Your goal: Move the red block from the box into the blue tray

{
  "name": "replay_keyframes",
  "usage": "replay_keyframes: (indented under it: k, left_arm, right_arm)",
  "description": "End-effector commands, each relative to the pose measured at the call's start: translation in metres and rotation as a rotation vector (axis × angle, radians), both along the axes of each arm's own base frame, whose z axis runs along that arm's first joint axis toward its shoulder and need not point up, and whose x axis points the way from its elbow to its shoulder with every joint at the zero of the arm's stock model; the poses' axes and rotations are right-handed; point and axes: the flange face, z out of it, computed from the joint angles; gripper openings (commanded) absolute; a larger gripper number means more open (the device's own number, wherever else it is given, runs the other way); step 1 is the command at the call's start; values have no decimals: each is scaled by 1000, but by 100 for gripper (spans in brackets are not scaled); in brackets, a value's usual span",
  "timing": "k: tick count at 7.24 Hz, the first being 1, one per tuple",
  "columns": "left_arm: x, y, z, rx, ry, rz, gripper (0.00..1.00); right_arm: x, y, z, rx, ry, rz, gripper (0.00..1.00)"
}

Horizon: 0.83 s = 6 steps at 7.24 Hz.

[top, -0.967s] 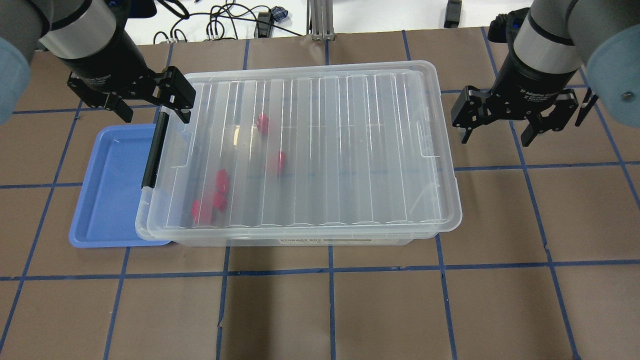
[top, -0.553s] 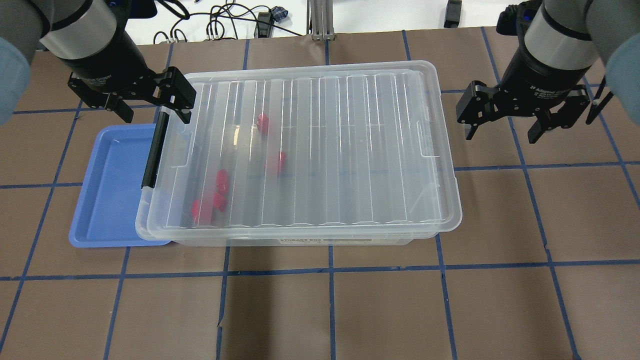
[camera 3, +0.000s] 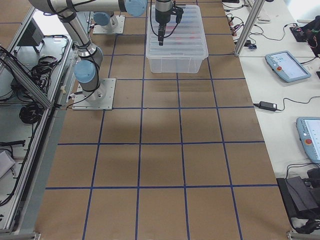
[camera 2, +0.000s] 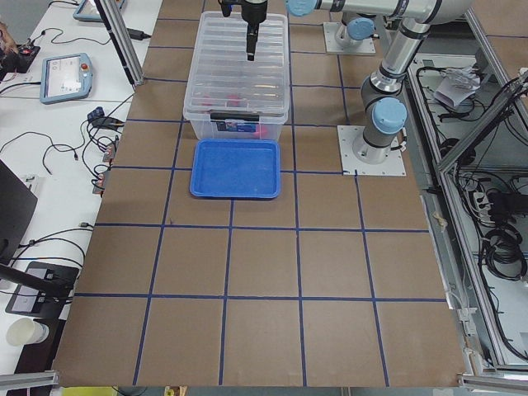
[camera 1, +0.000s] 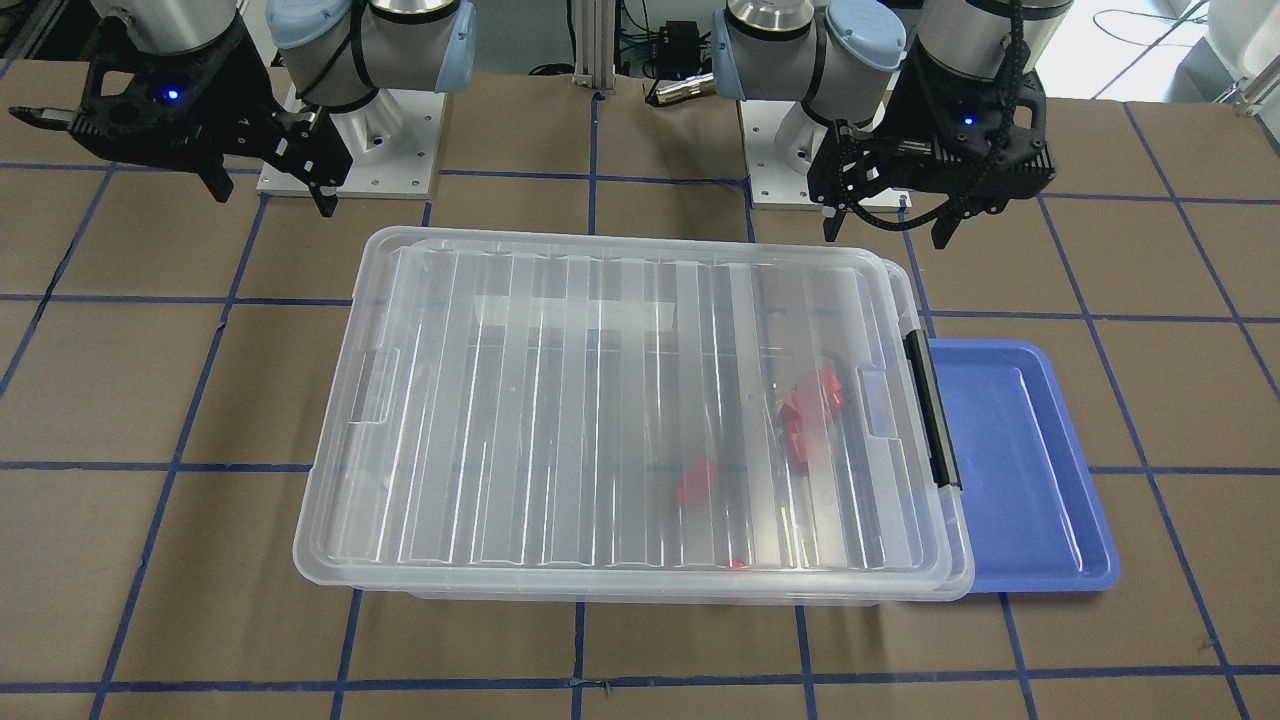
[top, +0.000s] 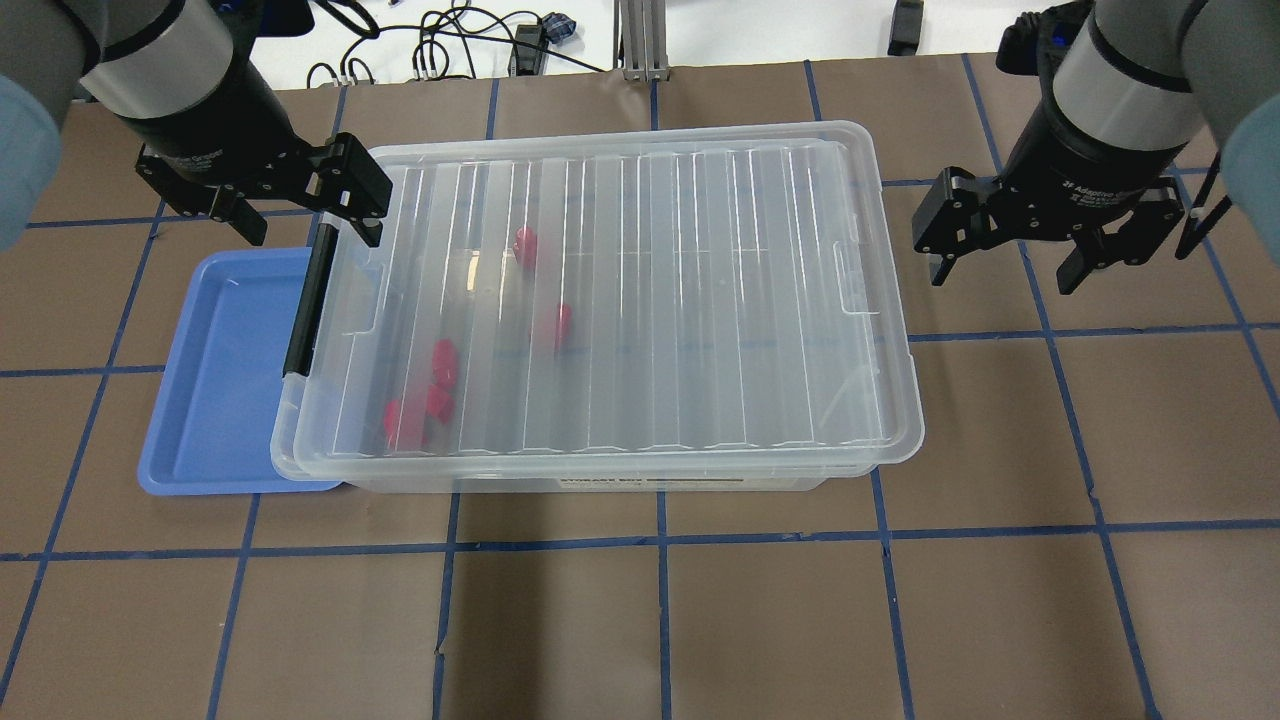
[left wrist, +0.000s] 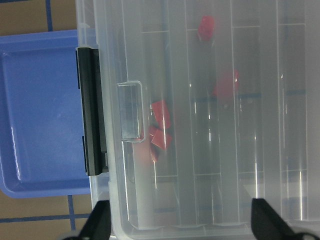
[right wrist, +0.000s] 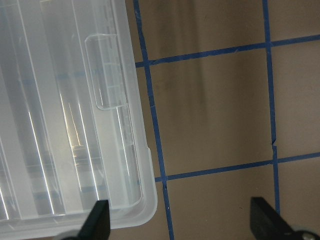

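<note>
The clear box (top: 700, 300) lies across the table middle with its ribbed lid shut. Several red blocks (top: 443, 362) show blurred through the lid near the latch end, also in the front view (camera 1: 812, 400) and left wrist view (left wrist: 161, 114). The black latch handle (top: 308, 300) faces the blue tray (top: 215, 380), which lies empty, partly under the box's overhang. My left gripper (top: 310, 225) is open, above the box's latch end. My right gripper (top: 1000, 280) is open and empty, over bare table beyond the box's other short side.
Cables and an aluminium post (top: 640, 40) sit past the table's far edge. The arm bases (camera 1: 350, 150) stand behind the box in the front view. The brown table surface carries a blue tape grid.
My right gripper has risen a little. The left gripper, box, tray and blocks have not moved.
</note>
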Motion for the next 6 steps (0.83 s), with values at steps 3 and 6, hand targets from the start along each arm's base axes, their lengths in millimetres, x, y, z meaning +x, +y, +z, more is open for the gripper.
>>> replay_keyframes:
  k: [3, 6]
  left_arm:
    - [0, 0, 0, 0, 0, 2, 100]
    - [0, 0, 0, 1, 0, 0, 100]
  right_arm:
    - [-3, -47, -49, 17, -3, 11, 100]
    - [-3, -95, -106, 39, -19, 24, 100]
